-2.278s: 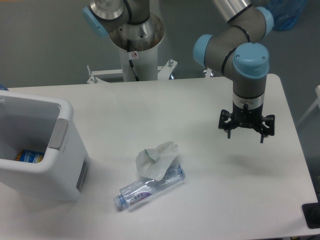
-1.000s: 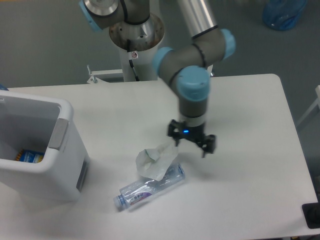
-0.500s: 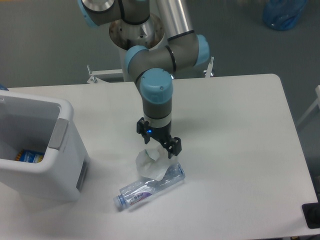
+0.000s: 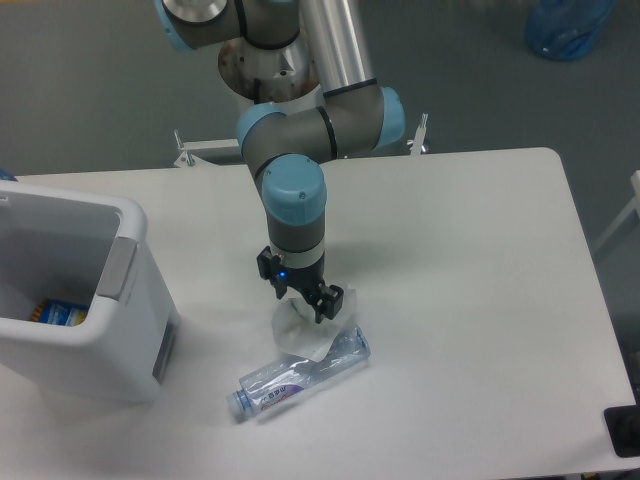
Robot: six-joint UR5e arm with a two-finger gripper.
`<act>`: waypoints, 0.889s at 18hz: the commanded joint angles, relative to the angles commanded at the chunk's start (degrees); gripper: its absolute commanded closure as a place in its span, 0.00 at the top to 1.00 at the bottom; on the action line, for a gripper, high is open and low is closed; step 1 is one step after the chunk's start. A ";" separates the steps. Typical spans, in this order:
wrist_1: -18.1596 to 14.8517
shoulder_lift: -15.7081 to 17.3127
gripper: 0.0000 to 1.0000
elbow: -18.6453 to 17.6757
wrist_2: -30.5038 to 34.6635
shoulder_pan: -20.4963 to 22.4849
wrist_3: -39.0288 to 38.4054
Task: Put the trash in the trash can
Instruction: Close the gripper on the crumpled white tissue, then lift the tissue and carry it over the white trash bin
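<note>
A: From the fixed camera, the gripper (image 4: pixel 298 300) hangs over the tissue (image 4: pixel 305 335), jaws spread, nothing held — the tissue overlaps the bottle (image 4: pixel 300 378).

B: It may nudge the bottle or pinch only a loose fold, dropping it before the trash can (image 4: pixel 125 262) at left.

no writing can be made out for certain. the water bottle (image 4: pixel 302 375) on the worktop (image 4: pixel 470 300) has a blue-purple label with pale marks too small to read. a small sticker (image 4: pixel 266 109) with a red mark sits on the robot's base column, also too small to read.
</note>
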 joint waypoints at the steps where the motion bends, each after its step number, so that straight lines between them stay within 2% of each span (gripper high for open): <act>1: 0.00 0.17 0.00 0.17 -0.09 0.00 -0.09; 3: -0.35 0.61 0.00 0.26 -0.09 0.35 -0.09; 5: -0.44 2.98 0.00 1.14 -1.66 0.70 -1.57; 6: -0.53 4.38 0.00 1.84 -3.93 1.57 -3.32; 9: -0.62 5.36 0.00 2.63 -12.20 4.04 -5.53; 13: -0.53 8.08 0.00 5.00 -15.46 4.92 -10.18; 16: -0.53 10.19 0.00 7.55 -23.61 5.97 -15.54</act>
